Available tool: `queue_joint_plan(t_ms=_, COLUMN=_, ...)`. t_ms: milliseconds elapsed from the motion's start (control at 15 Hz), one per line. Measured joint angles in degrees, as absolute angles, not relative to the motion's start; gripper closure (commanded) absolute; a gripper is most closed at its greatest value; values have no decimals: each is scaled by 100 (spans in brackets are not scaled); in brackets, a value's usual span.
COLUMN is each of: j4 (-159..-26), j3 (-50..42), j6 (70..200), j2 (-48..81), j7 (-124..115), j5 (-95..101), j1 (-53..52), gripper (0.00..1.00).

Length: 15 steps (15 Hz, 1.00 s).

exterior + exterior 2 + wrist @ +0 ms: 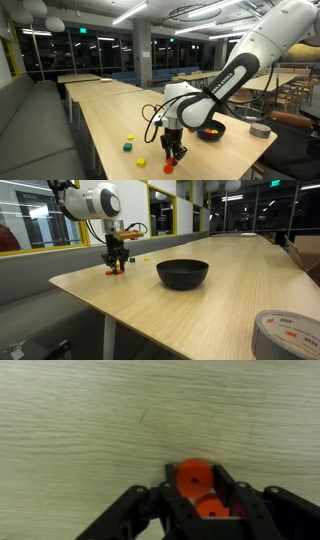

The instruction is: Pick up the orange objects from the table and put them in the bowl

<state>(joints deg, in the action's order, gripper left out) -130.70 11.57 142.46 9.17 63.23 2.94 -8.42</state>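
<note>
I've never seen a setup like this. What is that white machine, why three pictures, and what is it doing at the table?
The white machine is a robot arm at a long wooden table. Two pictures come from cameras placed around the room; the third comes from a camera on the arm's wrist, looking past its tool, a two-fingered pincer. On the table lie a black bowl, small yellow pieces, a green block and a grey tape roll. The tool is down at the table with orange pieces between its fingers; whether it already squeezes them I cannot tell.
</note>
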Motion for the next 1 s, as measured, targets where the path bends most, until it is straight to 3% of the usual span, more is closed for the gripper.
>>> queue_joint_plan(t_ms=1000, j4=-13319, j3=417, j6=13232, j2=-918, j7=5833, j5=402, j1=-499, gripper=80)
